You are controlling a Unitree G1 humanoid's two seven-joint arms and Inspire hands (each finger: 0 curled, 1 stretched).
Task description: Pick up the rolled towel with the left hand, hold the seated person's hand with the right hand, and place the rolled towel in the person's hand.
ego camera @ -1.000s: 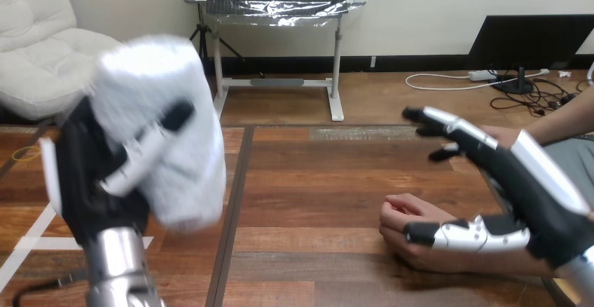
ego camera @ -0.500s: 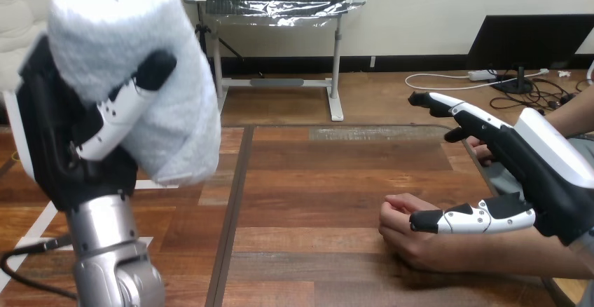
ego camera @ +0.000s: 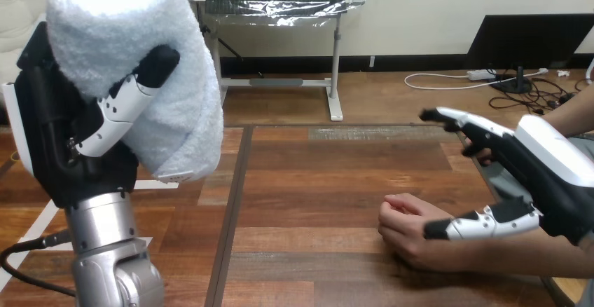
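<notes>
Wooden table (ego camera: pixel 315 181); left robot hand (ego camera: pixel 77 146) clasped round rolled towel (ego camera: pixel 119 19), right robot hand (ego camera: pixel 546 181) splayed by person's hand (ego camera: pixel 406 226).

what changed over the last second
The left hand, curled round the rolled towel, lifted it higher and a little toward the view's left. The right hand, open beside the person's hand, drew back slightly toward the view's right. The person's hand stayed loosely closed on the table, and the towel stayed gripped.

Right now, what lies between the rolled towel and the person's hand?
Nothing: bare table separates the rolled towel and the person's hand, in the head view.
</notes>
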